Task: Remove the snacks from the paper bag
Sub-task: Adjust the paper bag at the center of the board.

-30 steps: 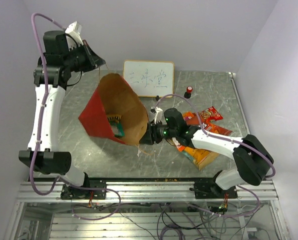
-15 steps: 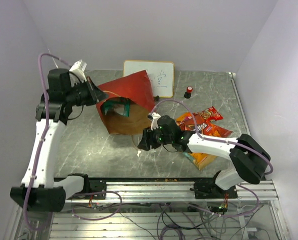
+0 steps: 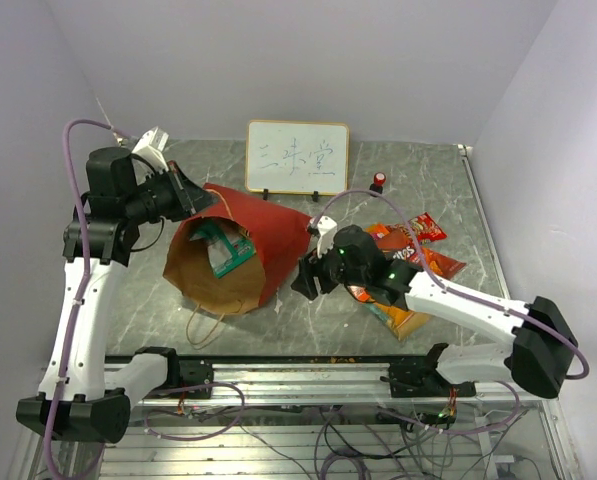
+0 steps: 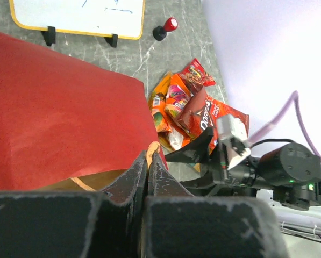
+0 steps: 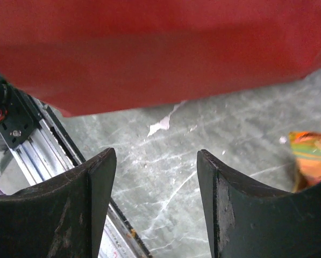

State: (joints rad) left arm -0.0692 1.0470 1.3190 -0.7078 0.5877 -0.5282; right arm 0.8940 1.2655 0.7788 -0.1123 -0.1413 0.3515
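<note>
We see the paper bag held tilted on its side above the worktop, red outside up, its brown mouth turned toward the near left. Half a second ago it hung higher and hid a corner of the whiteboard, which now shows whole. One teal-and-white packet sits just inside the mouth, as it did before.

The left fingers are pressed together on one of the bag's string handles, and our left wrist view shows the handle pinched between them. The right fingers stand spread apart and hold nothing, just beside the bag's right flank. They have shifted a little to the right since the earlier frame, and that arm's elbow has swung outward.

The other snacks lie heaped on the worktop to the right of the bag, where they lay before. The other string handle hangs below the mouth.
</note>
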